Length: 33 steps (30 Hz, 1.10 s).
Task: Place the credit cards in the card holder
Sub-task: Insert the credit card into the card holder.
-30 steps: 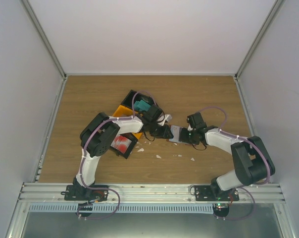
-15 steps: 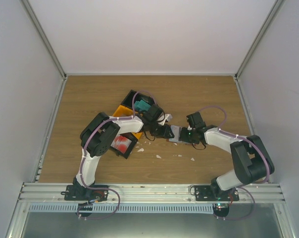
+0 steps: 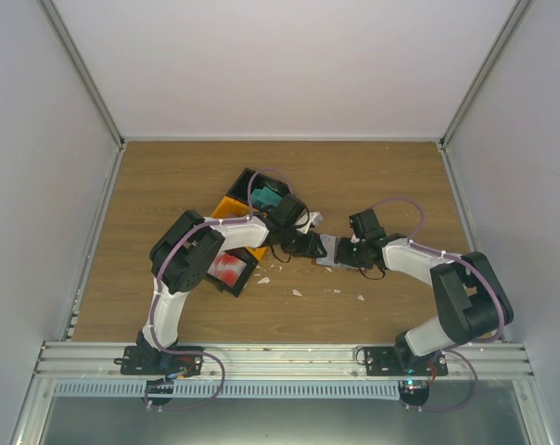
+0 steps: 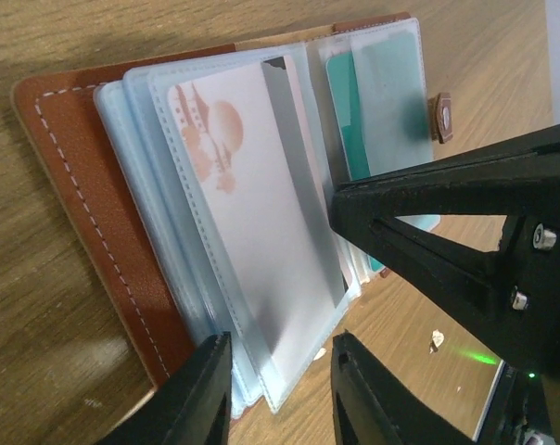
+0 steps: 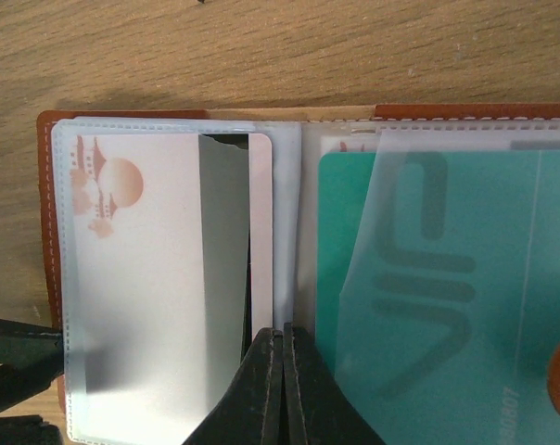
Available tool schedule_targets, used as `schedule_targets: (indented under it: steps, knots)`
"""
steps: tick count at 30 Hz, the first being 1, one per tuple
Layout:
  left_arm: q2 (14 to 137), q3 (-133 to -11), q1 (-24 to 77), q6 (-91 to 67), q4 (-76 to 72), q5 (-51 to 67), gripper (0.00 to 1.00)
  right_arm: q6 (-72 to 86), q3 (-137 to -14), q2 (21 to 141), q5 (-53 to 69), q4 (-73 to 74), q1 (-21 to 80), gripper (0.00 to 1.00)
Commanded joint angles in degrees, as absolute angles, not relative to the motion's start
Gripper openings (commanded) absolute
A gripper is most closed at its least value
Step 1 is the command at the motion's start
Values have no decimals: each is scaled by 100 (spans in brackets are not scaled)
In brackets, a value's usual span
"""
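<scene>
Mid-table, card holder lies open, white card & teal card sleeved.
L gripper spread at sleeve edge; R gripper pressed together on fold: pin firm, seat card fully.

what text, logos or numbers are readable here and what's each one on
Teal plastic card in the brown leather card holder: large dark letter-like marks, blurred behind the clear sleeve, unreadable.
Small sideways print on that card: too small to read.
White card with red-brown pagoda picture: no words.

lab test cell, white walls
</scene>
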<state>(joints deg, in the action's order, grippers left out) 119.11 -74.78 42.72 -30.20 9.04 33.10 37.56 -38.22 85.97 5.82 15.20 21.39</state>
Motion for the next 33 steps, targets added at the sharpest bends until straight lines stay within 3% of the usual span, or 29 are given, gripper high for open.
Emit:
schedule_targets:
  steps: [1, 5, 25, 28, 31, 33]
  knots:
    - [11873, -7590, 4324, -2953, 766, 3380, 30, 3803, -3639, 8849, 441, 1642, 2209, 0]
    - [11866, -7593, 4324, -2926, 736, 3415, 21, 3810, -3621, 8823, 459, 1617, 2210, 0]
    - [12433, -8028, 4430, -3074, 907, 3943, 22, 3941, -3507, 8447, 692, 1308, 2206, 5]
    - [12447, -8150, 4430, -3057, 1095, 3606, 16, 3967, -3514, 8253, 651, 1298, 2208, 8]
    - [12441, -8195, 4392, -2991, 1354, 3275, 2, 4043, -3552, 7866, 420, 1375, 2210, 12]
    - [12361, -8132, 4349, -2961, 1474, 3166, 0, 4104, -3582, 7571, 248, 1479, 2212, 15]
